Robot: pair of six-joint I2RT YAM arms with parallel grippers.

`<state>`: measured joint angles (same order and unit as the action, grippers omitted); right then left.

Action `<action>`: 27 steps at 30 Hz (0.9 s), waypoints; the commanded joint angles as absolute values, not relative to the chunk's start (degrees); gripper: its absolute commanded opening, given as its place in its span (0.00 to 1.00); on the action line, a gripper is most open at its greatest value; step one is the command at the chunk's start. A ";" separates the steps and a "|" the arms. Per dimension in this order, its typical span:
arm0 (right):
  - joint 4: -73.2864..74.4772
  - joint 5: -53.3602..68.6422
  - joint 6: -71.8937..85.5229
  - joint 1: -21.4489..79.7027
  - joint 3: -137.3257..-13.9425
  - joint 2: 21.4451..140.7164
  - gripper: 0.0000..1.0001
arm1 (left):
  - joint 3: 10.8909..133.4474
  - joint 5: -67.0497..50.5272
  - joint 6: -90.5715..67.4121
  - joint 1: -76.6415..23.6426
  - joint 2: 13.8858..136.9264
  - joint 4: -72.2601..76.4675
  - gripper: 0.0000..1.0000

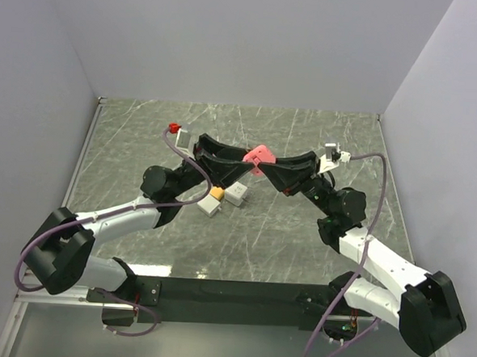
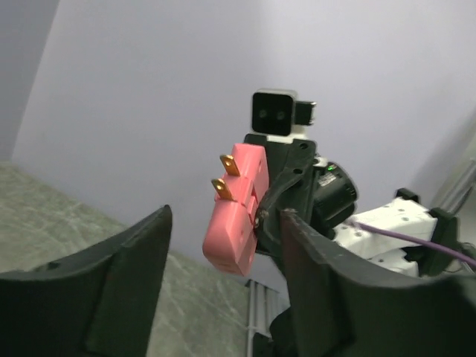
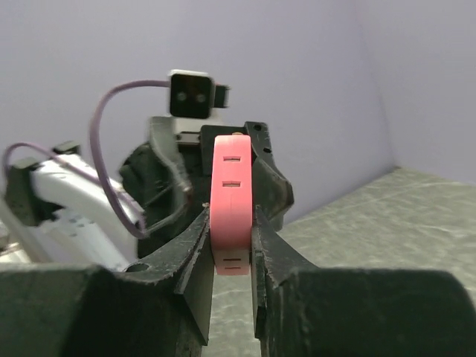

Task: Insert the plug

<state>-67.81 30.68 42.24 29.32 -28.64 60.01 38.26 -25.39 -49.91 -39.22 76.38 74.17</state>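
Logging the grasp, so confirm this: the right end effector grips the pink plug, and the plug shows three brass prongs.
Not quite: the pink plug shows two brass prongs, not three; the left wrist view shows them. The right end effector does grip it.

the left arm (image 1: 114, 219) and right arm (image 1: 379, 264): white-shelled links between bulky black joints, each with a looping purple cable (image 1: 25, 256). the left gripper (image 2: 224, 223) and right gripper (image 3: 229, 223) have broad matte-black fingers (image 2: 111, 290). a black two-lens camera (image 2: 273, 113) sits on a white mount at each wrist.
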 commanded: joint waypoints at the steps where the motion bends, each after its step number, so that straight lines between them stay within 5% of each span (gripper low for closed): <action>1: -58.32 26.90 34.56 27.86 -32.33 56.26 0.00 | 38.15 -22.60 -43.79 -39.46 73.92 70.32 0.68; 5: -45.29 22.86 27.61 27.25 -38.03 52.92 0.00 | 35.34 -19.08 -37.02 -39.37 69.18 63.03 0.79; 18: -1.98 9.14 20.57 27.16 -53.25 55.45 0.00 | 27.69 12.02 -22.25 -42.09 79.44 53.26 0.77; 27: 10.37 5.63 19.34 27.25 -56.78 59.59 0.00 | 29.79 11.34 -18.11 -42.28 87.36 53.79 0.79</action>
